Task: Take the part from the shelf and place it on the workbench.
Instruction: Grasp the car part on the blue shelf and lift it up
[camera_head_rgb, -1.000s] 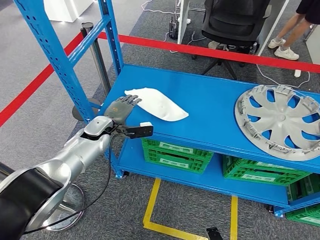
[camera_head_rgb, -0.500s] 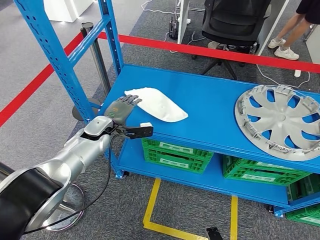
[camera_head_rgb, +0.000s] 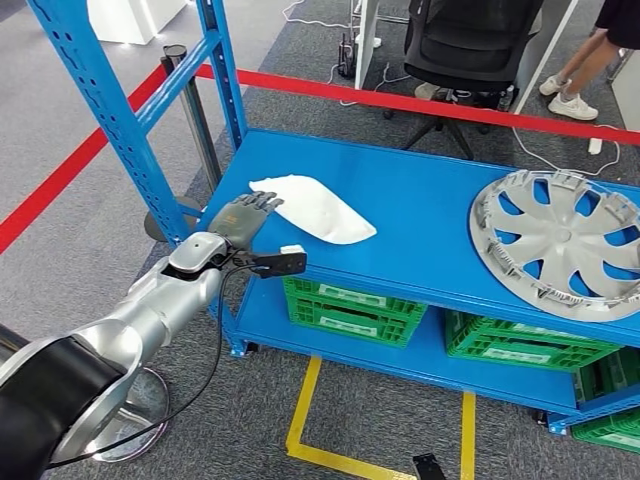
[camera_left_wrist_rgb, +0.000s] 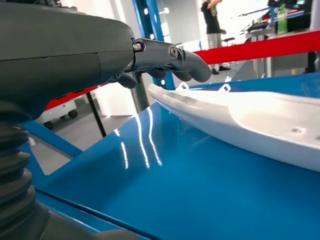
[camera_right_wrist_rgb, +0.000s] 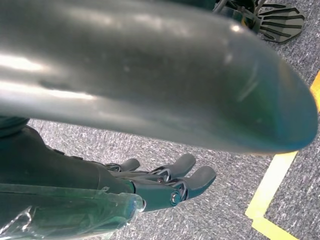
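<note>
Nothing has moved since the earlier frames: left hand (camera_head_rgb: 243, 217) hovers at the shelf (camera_head_rgb: 423, 215) edge, fingers (camera_left_wrist_rgb: 177, 56) spread and holding nothing, reaching over the near tip of the white part (camera_head_rgb: 317, 207), likely lining up a grasp. Right hand (camera_right_wrist_rgb: 166, 182) hangs over carpet, loose and unloaded. A hubcap (camera_head_rgb: 562, 240) lies well beyond the part.

part (camera_head_rgb: 315, 209) on shelf (camera_head_rgb: 423, 215) left, hubcap (camera_head_rgb: 562, 240) right (crates (camera_head_rgb: 353, 308) below), left hand (camera_head_rgb: 240, 218) beside part
</note>
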